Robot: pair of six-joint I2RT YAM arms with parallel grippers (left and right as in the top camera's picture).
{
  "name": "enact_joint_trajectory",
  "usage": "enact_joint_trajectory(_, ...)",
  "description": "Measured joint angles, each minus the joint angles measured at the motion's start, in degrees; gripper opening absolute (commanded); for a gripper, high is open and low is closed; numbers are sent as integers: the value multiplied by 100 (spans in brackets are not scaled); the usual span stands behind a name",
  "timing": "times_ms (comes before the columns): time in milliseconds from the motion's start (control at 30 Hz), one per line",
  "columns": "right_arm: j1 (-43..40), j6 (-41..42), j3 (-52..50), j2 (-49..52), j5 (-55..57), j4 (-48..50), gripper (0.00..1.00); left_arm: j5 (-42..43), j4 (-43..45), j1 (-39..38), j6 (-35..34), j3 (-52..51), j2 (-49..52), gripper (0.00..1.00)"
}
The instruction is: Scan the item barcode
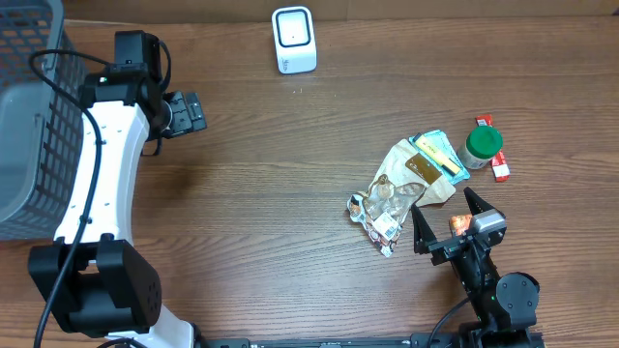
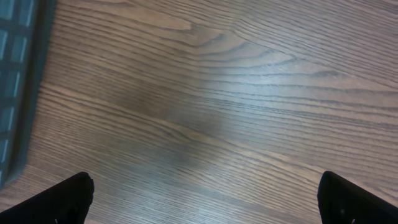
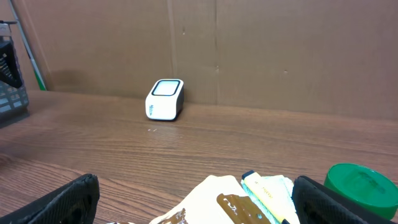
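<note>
Brown wood-grain table (image 1: 290,193) under me, cardboard wall (image 3: 280,50) at the back. Nearest, on the right, the right gripper (image 1: 443,203) hangs with fingers spread wide, pinching nothing. Just beyond lies the grocery heap: a clear snack packet (image 1: 382,208) against a beige pouch (image 1: 411,164), a yellow-green packet (image 1: 440,153), then a green-lidded jar (image 1: 482,145) with a small red box (image 1: 501,169) beside it. Farther off, left, the left gripper (image 1: 193,113) is spread too, empty, near the grey basket (image 1: 29,116). At the far edge sits the white barcode scanner (image 1: 293,39), well apart from the heap.
</note>
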Motion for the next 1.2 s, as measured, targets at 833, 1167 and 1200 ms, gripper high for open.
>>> enact_joint_trajectory(833, 0, -2, 0, 0, 0, 2, 100, 2, -33, -1515, 0, 17, -4804, 100)
enact_joint_trajectory(1167, 0, -2, 0, -4, 2, -4, 100, -87, 219, -772, -37, -2116, -7311, 100)
enact_joint_trajectory(1200, 0, 0, 0, -4, 0, -2, 100, -85, 221, -765, -46, -2282, -7447, 100)
